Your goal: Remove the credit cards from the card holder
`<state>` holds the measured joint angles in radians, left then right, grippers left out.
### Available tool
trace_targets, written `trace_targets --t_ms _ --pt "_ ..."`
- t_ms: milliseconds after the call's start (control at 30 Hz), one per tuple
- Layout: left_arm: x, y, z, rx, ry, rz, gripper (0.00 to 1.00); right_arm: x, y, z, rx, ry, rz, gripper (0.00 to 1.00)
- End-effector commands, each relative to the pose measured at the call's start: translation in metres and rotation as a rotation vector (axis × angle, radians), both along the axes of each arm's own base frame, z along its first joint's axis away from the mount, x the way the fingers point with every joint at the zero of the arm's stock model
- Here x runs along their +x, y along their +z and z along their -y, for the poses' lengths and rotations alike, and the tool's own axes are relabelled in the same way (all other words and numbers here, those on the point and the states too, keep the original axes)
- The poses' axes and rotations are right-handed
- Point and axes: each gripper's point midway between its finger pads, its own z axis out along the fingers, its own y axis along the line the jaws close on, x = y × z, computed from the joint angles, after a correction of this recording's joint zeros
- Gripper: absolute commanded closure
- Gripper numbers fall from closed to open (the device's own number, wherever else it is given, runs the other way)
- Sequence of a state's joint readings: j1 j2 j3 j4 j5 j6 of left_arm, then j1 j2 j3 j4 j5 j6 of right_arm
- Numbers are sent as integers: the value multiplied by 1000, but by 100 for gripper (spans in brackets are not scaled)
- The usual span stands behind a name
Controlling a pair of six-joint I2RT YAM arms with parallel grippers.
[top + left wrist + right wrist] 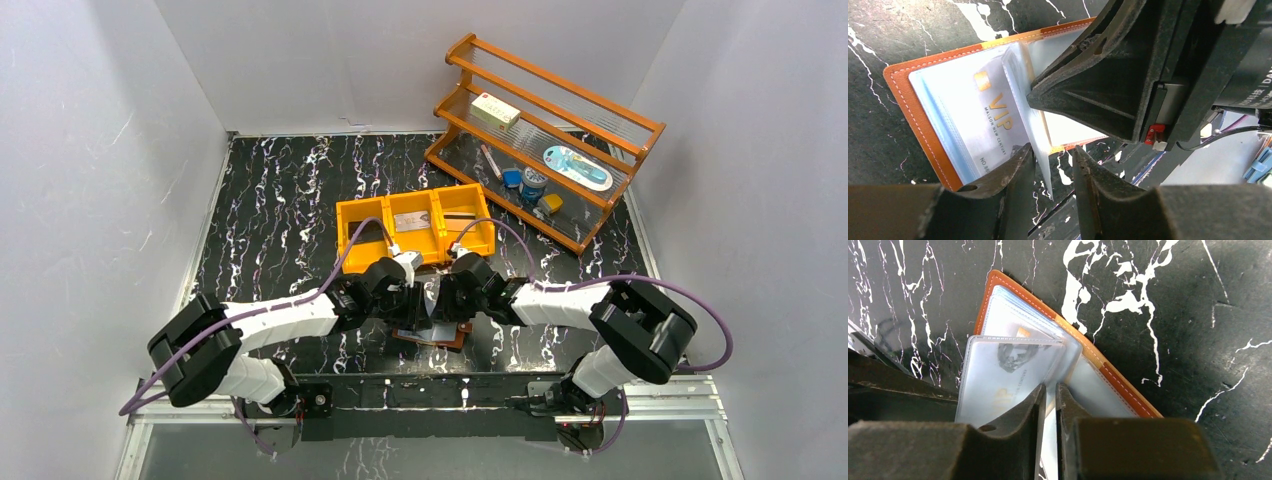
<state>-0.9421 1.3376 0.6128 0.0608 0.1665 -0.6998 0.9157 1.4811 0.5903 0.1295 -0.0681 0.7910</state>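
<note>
Near black marbled table's (878, 150) near edge, clamped right gripper (1050, 390) on 1 pale clear plastic sleeve (1040, 160) of brown leather card holder (900, 95), seemingly steadying it for left gripper's (1053, 152) parted jaws, astride a sleeve edge.

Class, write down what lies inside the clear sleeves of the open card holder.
A pale card printed VIP shows through one sleeve of the card holder; another holds a card with a dark mark. The right gripper covers the rest.
</note>
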Motion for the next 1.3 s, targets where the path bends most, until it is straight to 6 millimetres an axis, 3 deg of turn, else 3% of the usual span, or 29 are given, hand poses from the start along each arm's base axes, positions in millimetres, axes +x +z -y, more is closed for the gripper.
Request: trace_targets --t_ms 0,267,467,633,833,967,1133,1267 --pt "2 17 13 -53 -35 20 70 -3 -2 8 -22 4 -13 75" --pt "10 10 2 11 21 44 76 14 39 6 0 -38 61 62" --pt "19 16 0 38 37 82 76 25 50 41 -142 -188 93 59" --pt "23 17 7 84 19 100 75 26 65 60 -137 -282 122 58" --pt "15 12 25 116 -49 97 67 24 81 79 -100 -376 153 53" --pt "1 12 51 77 -151 81 57 23 87 87 -54 -432 162 51" --pt "-15 17 78 0 -237 58 40 19 87 84 -2 -432 144 49" --pt "-13 24 76 -9 -232 81 36 16 84 79 10 -422 119 49"
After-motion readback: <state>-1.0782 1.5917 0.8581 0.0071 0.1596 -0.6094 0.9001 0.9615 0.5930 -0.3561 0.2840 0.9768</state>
